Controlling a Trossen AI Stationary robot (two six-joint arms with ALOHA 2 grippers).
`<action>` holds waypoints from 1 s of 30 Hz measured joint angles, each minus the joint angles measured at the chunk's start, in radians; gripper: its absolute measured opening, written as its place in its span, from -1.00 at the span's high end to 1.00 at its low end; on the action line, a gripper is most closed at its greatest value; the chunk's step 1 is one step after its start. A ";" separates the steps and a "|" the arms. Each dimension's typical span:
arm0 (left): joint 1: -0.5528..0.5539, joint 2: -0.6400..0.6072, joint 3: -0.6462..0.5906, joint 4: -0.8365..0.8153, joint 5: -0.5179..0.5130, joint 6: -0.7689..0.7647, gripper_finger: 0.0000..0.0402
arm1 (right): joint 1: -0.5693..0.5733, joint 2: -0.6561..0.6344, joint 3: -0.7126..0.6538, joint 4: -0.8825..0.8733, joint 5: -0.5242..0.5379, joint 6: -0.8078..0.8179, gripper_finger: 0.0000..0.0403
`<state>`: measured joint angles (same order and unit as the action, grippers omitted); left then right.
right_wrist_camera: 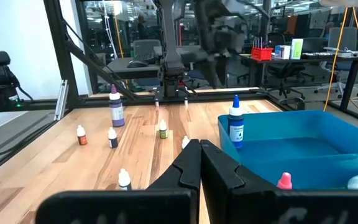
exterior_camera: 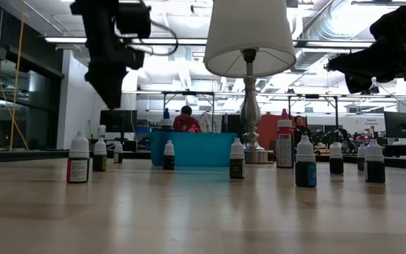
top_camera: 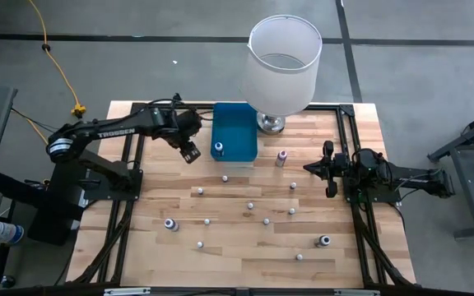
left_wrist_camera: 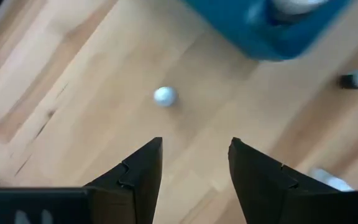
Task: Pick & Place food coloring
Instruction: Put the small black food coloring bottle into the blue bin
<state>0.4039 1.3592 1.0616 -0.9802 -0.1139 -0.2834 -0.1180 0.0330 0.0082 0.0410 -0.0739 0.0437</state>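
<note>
Our left gripper [top_camera: 191, 153] hangs open and empty above the tabletop, just beside the blue tray [top_camera: 235, 123]; one bottle [top_camera: 218, 149] stands inside, others [top_camera: 249, 205] dot mid-table. We'd descend straight, centring each cap. Right gripper [top_camera: 329, 169] waits closed near the right edge.

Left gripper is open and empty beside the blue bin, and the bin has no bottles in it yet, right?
Not quite. The left gripper is open and empty beside the blue bin, but the bin already holds a blue bottle, standing inside near its corner. The high view shows it.
</note>
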 joint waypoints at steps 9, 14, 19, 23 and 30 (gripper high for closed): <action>0.079 0.151 -0.001 0.019 -0.017 -0.003 0.13 | 0.000 0.000 0.000 0.000 0.000 0.000 1.00; 0.088 0.222 0.000 0.073 -0.030 -0.002 0.13 | 0.000 0.000 0.000 0.000 0.000 0.000 1.00; 0.088 0.245 0.000 0.126 -0.027 0.001 0.13 | 0.000 0.000 0.000 0.000 0.000 0.000 1.00; 0.088 0.260 0.000 0.149 -0.027 0.001 0.13 | 0.000 0.000 0.000 0.000 0.000 0.000 1.00; 0.088 0.305 0.000 0.172 -0.005 0.002 0.13 | 0.000 0.000 0.000 0.000 0.000 0.000 1.00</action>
<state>0.4915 1.6639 1.0615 -0.8078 -0.1192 -0.2817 -0.1179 0.0330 0.0084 0.0410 -0.0742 0.0439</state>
